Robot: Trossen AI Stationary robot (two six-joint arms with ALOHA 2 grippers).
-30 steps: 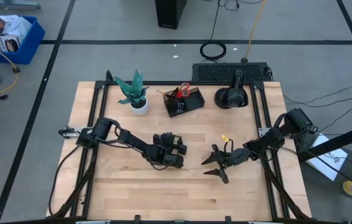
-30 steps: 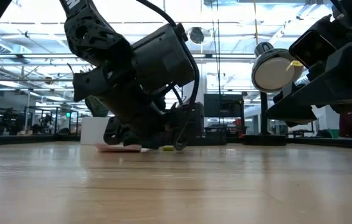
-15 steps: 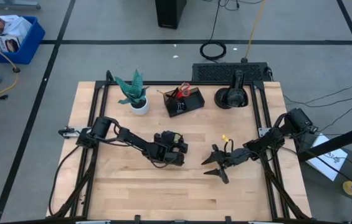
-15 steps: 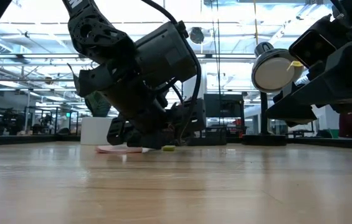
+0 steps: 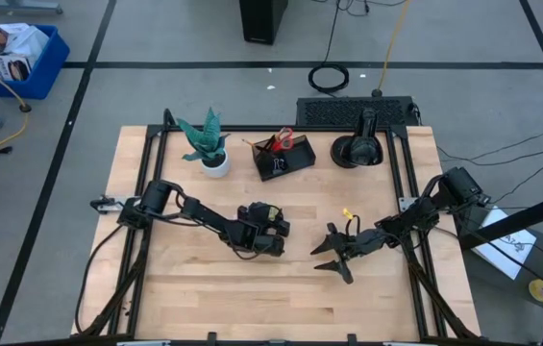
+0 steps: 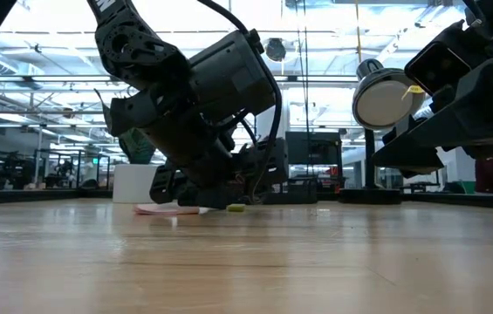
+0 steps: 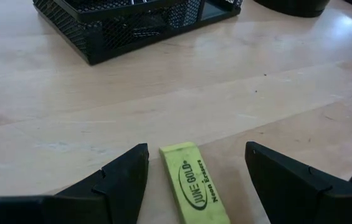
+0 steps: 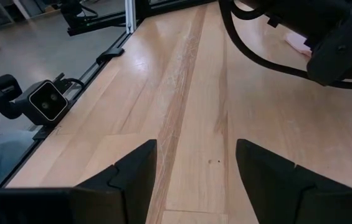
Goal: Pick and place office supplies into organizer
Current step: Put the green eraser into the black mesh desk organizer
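One yellow eraser (image 7: 194, 185) lay flat on the wooden table (image 5: 185, 288), a slim neon block printed with dark lettering, between the spread fingers of the left gripper (image 7: 194, 171), which touched nothing. The left arm reached low from the table's left side toward the middle, its wrist tipped down so the gripper (image 5: 269, 231) sat just above the boards. A pink sticky-note pad (image 6: 166, 208) lay near it. Beyond the eraser stood the organizer (image 5: 283, 156), a dark mesh box near the far edge, holding red-handled scissors (image 5: 284, 138). The right gripper (image 5: 333, 257) hung low over the middle-right of the table, fingers apart and empty.
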